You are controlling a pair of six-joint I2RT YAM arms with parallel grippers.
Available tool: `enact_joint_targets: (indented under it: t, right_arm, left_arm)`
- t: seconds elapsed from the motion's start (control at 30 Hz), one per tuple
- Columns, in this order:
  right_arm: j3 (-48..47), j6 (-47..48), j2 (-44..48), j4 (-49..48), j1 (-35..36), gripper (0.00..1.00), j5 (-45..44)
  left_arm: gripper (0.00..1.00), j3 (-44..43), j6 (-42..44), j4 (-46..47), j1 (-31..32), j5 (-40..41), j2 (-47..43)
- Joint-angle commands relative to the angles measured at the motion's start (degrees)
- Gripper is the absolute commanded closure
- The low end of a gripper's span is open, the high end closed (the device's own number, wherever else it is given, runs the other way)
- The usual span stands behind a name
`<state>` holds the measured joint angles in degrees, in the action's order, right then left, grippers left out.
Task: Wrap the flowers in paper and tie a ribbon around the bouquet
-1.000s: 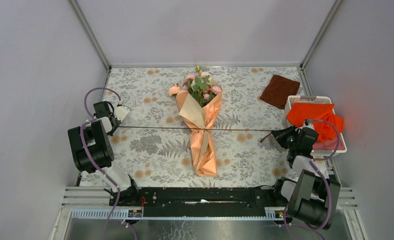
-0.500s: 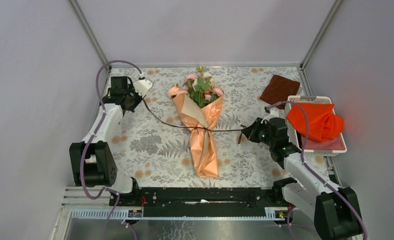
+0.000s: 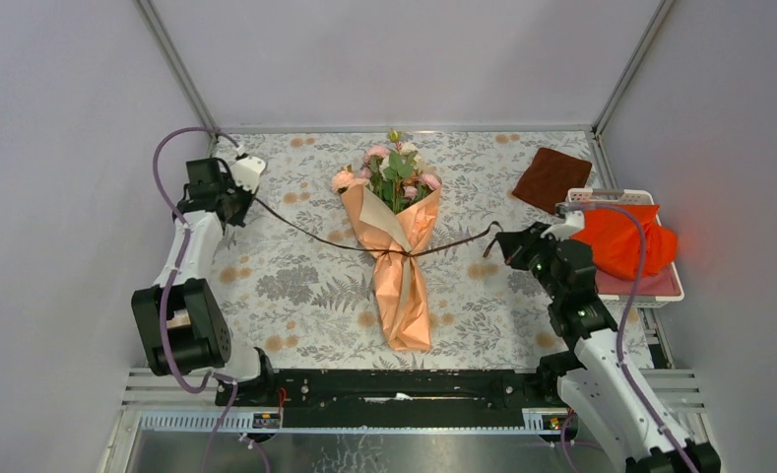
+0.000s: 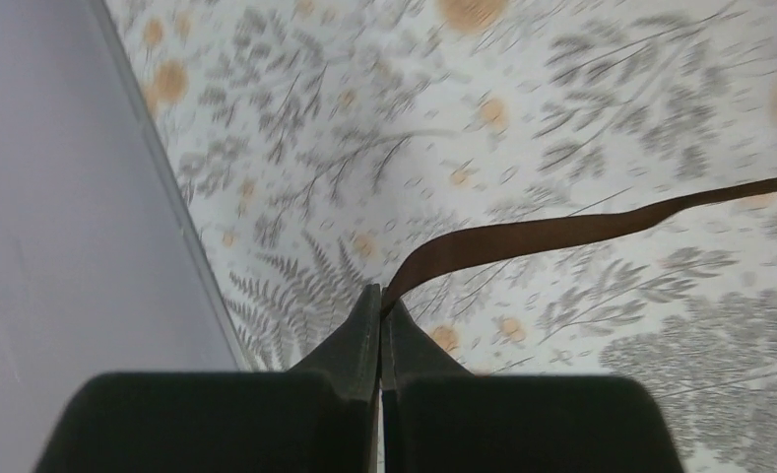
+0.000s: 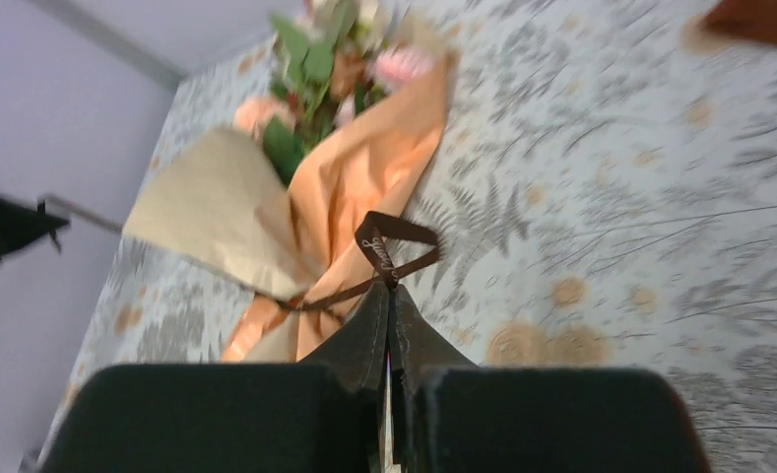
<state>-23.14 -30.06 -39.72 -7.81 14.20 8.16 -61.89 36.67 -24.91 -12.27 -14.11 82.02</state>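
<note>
Nearest the arm bases lay the narrow, folded tail of the bouquet (image 3: 401, 258), flat on the floral-print tabletop (image 3: 295, 296). Its long axis ran from near to far, slightly tilted, with the tail pointing at the bases and the open mouth toward the back wall. The peach-orange paper (image 3: 406, 301) formed the cone, and a tan flap of its reverse side lay across the front.

Across the cone's waist passed the thin dark brown ribbon (image 4: 561, 225), sagging from both sides. The right hand (image 3: 507, 246), just right of the bouquet, was clenched on one end, with a small loop standing above its fingertips. The left hand (image 3: 247, 201), farther back by the left wall, pinched the other end tight between its closed fingers.

At the right edge a white basket (image 3: 611, 193) held a bright orange cloth (image 3: 620, 241). Beyond the waist, the flowers (image 3: 396, 169) spilled from the cone's mouth, pink roses among green leaves. A dark brown cloth (image 3: 551, 179) lay flat at the far right, just behind the basket.
</note>
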Motion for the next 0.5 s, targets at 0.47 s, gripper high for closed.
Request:
enact_joint_targets:
  t: [0.47]
  right_arm:
    - [17.8, -18.3, 15.4, 5.9, -27.5, 1.0, 0.3]
  left_arm:
    - [1.0, 4.2, 5.6, 14.0, -20.9, 7.2, 18.6]
